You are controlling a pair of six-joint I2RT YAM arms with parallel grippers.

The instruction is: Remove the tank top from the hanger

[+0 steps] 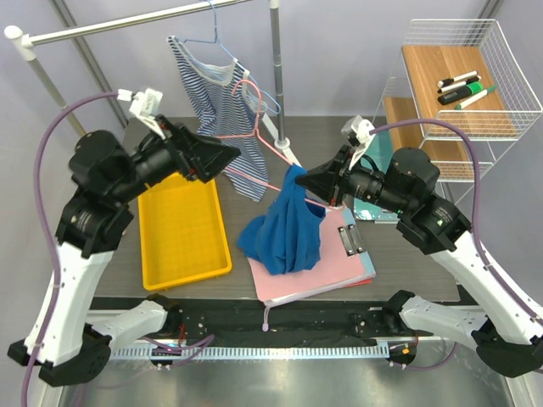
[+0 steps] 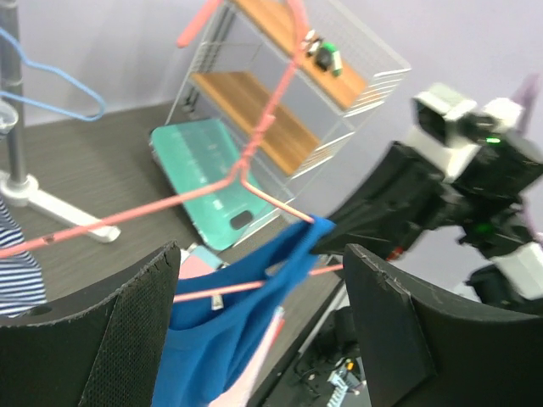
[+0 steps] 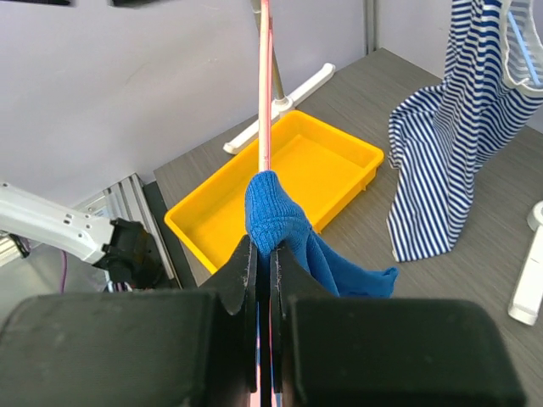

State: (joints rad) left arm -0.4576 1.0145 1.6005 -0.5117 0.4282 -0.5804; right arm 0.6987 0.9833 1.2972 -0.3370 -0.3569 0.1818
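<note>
A blue tank top (image 1: pixel 284 229) hangs from one end of a pink hanger (image 1: pixel 254 127) and drapes down onto a pink folder. My right gripper (image 1: pixel 305 182) is shut on the top's upper edge together with the hanger wire; in the right wrist view the blue fabric (image 3: pixel 273 212) bulges out above the closed gripper (image 3: pixel 263 254) and the pink wire (image 3: pixel 265 85) runs straight up. My left gripper (image 1: pixel 231 157) is open beside the hanger's left part. In the left wrist view its fingers (image 2: pixel 127 331) stand wide apart, with the tank top (image 2: pixel 212 339) and hanger (image 2: pixel 254 144) beyond them.
A striped tank top (image 1: pixel 212 97) hangs on a blue hanger from the rack pole (image 1: pixel 276 76). A yellow tray (image 1: pixel 182 229) lies at the left. A pink folder with a clipboard (image 1: pixel 344 254) lies under the blue top. A wire shelf (image 1: pixel 458 85) with markers stands at the right.
</note>
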